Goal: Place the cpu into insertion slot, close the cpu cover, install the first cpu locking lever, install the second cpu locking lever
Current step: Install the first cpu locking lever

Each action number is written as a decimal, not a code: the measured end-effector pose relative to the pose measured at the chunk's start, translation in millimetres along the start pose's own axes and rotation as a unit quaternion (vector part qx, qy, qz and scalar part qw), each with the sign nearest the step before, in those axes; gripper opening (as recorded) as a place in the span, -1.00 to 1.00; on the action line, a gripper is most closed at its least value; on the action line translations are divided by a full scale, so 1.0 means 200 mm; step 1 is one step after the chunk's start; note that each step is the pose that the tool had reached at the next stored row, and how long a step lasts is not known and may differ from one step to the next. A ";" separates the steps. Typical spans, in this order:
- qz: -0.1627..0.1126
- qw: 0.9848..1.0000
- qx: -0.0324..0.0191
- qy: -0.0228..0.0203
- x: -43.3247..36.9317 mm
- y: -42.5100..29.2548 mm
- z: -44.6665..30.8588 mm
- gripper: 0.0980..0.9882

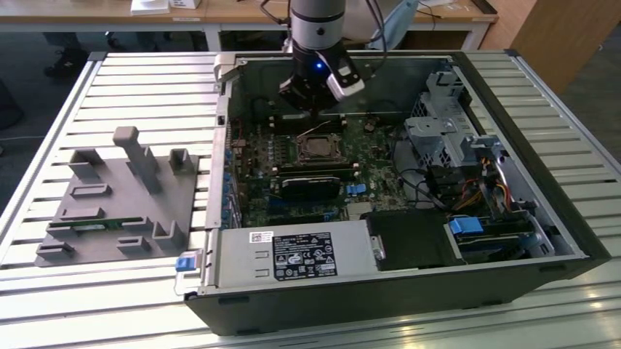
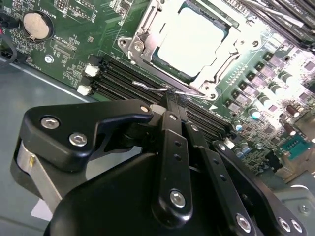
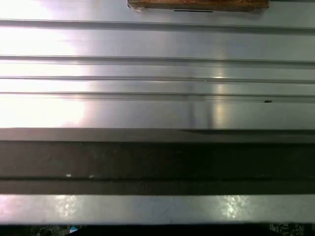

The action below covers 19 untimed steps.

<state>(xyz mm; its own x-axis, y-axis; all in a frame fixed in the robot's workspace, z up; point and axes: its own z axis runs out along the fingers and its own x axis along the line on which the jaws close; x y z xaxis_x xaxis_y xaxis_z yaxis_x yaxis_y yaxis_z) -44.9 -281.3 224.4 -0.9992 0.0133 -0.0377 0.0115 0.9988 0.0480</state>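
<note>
A: Ribbed metal tabletop (image 1: 58,123) is seen under an open computer case (image 1: 543,218), with a grey moulded tray (image 1: 116,203) set on the exterior view's left. Where is the chip found?

B: The cpu (image 2: 189,39) is seated in the insertion slot (image 1: 318,147) on the green board (image 2: 69,49), and the cpu cover (image 2: 147,37) is laid down around it as a frame, judged closed.

A: And the gripper (image 2: 173,101)?

B: Its fingers are pressed together, with nothing between them, at a thin wire locking lever (image 2: 147,87) at the socket's near edge, likely so the lever can be swung and hooked.

A: What is added by each view?

B: That finger position is given by the second wrist view; the arm's place at the case's far side is given by the exterior view.
</note>
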 end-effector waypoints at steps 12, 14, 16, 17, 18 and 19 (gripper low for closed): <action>0.000 1.000 0.000 0.000 -0.017 0.001 0.032 -0.96; 0.000 1.000 0.000 0.000 -0.024 0.002 0.037 -0.96; 0.000 1.000 0.000 0.000 -0.032 0.005 0.043 -0.96; 0.000 1.000 0.000 0.000 -0.037 0.007 0.047 -0.96; 0.000 1.000 0.000 0.000 -0.042 0.008 0.050 -0.96; 0.000 1.000 0.000 0.000 -0.047 0.010 0.053 -0.96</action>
<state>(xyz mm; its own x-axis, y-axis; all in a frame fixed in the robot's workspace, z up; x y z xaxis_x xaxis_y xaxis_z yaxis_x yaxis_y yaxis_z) -35.1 -278.9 214.4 -0.9992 0.0134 -0.0373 0.0116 0.9988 0.0479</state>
